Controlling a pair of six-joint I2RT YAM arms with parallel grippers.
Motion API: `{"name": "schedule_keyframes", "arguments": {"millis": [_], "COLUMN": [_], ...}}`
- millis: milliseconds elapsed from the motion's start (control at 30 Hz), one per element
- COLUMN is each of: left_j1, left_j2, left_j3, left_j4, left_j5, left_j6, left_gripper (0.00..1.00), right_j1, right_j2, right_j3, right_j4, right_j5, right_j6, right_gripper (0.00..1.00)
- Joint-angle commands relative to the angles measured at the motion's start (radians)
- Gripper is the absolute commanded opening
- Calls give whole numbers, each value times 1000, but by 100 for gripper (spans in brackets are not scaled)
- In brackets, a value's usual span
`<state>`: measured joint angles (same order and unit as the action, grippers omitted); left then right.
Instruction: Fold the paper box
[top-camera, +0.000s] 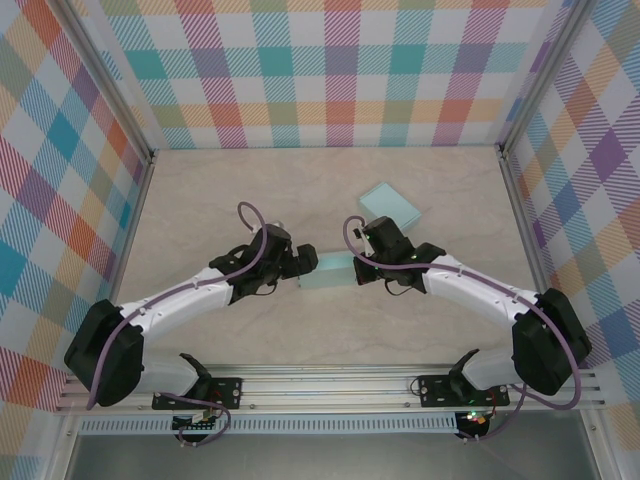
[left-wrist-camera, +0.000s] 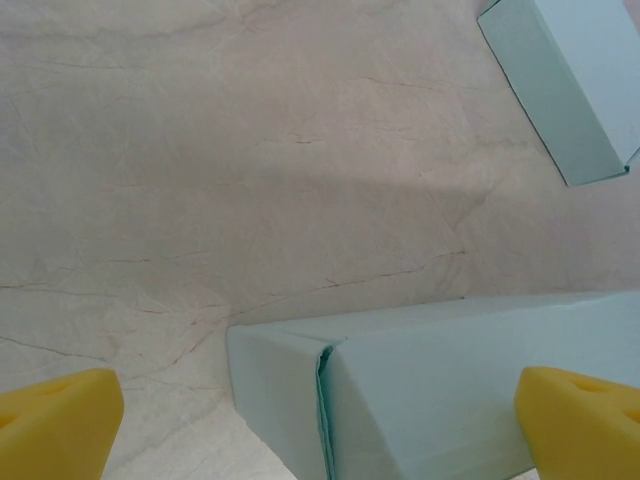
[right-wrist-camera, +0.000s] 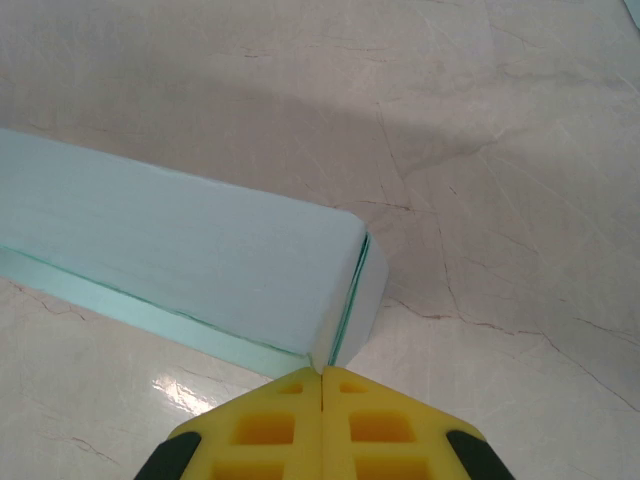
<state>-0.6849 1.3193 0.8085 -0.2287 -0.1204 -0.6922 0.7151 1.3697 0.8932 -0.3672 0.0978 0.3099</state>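
Right gripper (right-wrist-camera: 322, 382), fingers pressed together, touches its tip to one end flap of the paper box (right-wrist-camera: 180, 255) lying on the table (right-wrist-camera: 500, 120); left gripper (left-wrist-camera: 318, 420), fingers wide apart, stands over the opposite end. Step in hand: probably tucking that end flap, which calls for a gentle inward push while the left gripper braces the box.

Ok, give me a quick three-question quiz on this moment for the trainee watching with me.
1. True or false: the left gripper is open, with one end of the box between its fingers.
2. The right gripper, shut, has its tips against: A) that box's other end; B) a cup; C) the left arm.
3. Where does the second box lie relative to the first?

Key: 1 true; 2 A; 3 farther back and to the right.
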Motion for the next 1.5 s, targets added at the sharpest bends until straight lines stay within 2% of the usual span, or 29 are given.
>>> {"name": "schedule_keyframes", "arguments": {"millis": [0,700,1200,1300,1467], "left_j1": [2,-15,-22,-30,-37], "left_j2": [-22,-47,-25,-22,4], "left_j3": [-20,-25,-66,-87,-105], "left_j4": [-9,5,21,33,52], "left_j5": [-9,45,42,44,38], "left_j6": [-15,-54,-82,-94,-107], "left_gripper": [100,100,100,100,100], "right_j1": [7,7,9,9,9], "right_j2": [32,37,31,32,26], "right_j3": [11,1,9,9,10], "right_j4": [-60,-55,-58,-55,-55], "right_j5": [6,8,11,11,10], "right_j6": [15,28,40,45,47], "right_gripper": [0,0,0,5,18]}}
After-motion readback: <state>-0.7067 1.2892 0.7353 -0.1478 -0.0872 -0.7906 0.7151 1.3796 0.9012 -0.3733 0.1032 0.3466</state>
